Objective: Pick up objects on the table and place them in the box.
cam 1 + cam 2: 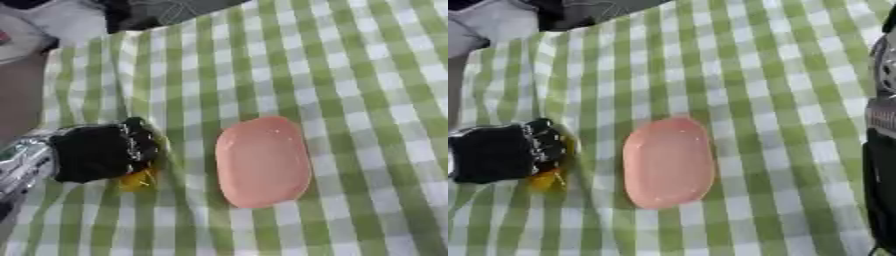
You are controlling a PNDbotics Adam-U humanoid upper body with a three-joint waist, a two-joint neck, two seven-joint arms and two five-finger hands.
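Left hand (103, 151) low at the left of the left eye view, entering from the left edge on a silver-jointed forearm, black back of the hand turned up toward the camera. Fingers curled down and under, bunched together at the hand's right side, closed over a small yellow object (138, 180) of which only a sliver shows beneath and just below the knuckles. Shape of that yellow thing impossible to make out beyond its colour and a glossy, translucent look. Knuckles pressed down at the green-and-white checked cloth (350, 75), with the fabric rucked into folds right around the hand.

Just to the right of the hand, clear of it with a strip of cloth between, a pink rounded-square tray (262, 161) lying flat, shallow rim raised around a paler centre. Nothing visible inside it.

Right arm (881, 165) only as a dark vertical mass along the right edge of the right eye view, black below and silver-grey above; hand itself not distinguishable, so finger state impossible to tell. Well apart from the tray and from the left hand.
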